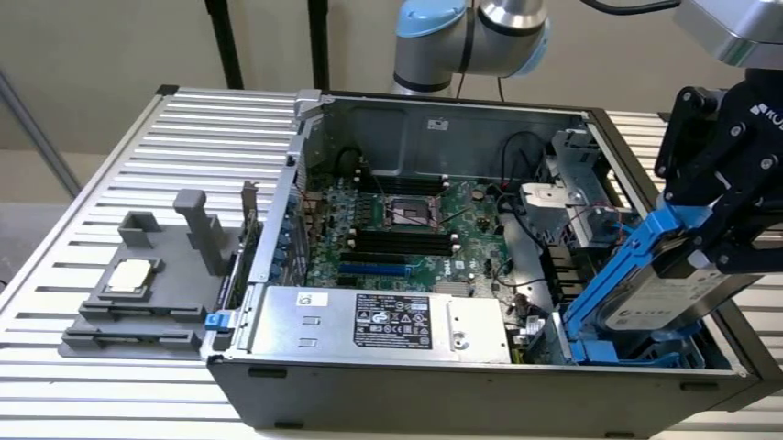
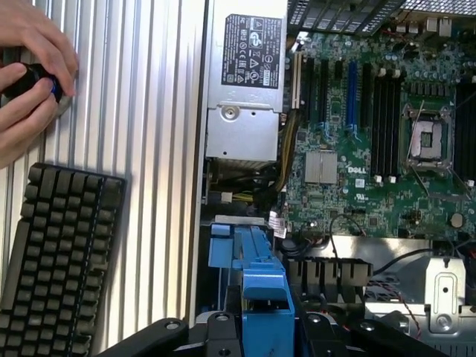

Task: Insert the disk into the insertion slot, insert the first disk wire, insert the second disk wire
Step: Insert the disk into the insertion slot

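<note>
Exterior view: jaws clamped on disk (image 1: 667, 295), tilted over case (image 1: 490, 390) corner; slatted metal table (image 1: 183, 128), beige wall (image 1: 98, 46) behind.

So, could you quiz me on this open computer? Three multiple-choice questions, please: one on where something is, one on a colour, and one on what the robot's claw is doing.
1. Where is the disk?
A. Lying on the slatted table.
B. Tilted over the end of the case at the exterior view's right.
C. Flat on the motherboard.

2. What colour is the disk's carrier frame?
A. Blue.
B. Red.
C. Yellow.

3. What is the gripper doing?
A. Hanging open and empty.
B. Gripping a keyboard.
C. Clamped on the disk.

Answers:
1 B: the disk leans above that corner of the case and lies flat nowhere.
2 A: bright blue plastic edges the silver drive.
3 C: the black jaws press on the carrier from both sides.
</note>
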### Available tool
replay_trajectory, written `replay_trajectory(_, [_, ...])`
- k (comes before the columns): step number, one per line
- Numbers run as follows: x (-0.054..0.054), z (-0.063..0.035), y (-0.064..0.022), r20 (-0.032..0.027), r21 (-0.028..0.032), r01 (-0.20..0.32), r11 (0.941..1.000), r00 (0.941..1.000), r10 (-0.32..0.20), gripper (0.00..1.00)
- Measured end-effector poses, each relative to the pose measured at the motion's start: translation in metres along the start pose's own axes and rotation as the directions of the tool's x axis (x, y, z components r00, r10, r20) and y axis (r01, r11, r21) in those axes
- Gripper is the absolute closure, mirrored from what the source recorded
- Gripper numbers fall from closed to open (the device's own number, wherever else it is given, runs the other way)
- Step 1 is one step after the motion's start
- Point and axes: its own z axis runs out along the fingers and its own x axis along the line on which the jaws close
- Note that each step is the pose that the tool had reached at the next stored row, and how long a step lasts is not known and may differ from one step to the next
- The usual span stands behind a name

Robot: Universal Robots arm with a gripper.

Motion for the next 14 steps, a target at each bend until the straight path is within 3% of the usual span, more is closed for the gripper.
replay_trajectory(14, [0.001, 0.0117, -0.0009, 0.0192, 0.0003, 0.001, 1.0000, 0.9998, -0.001, 0.68])
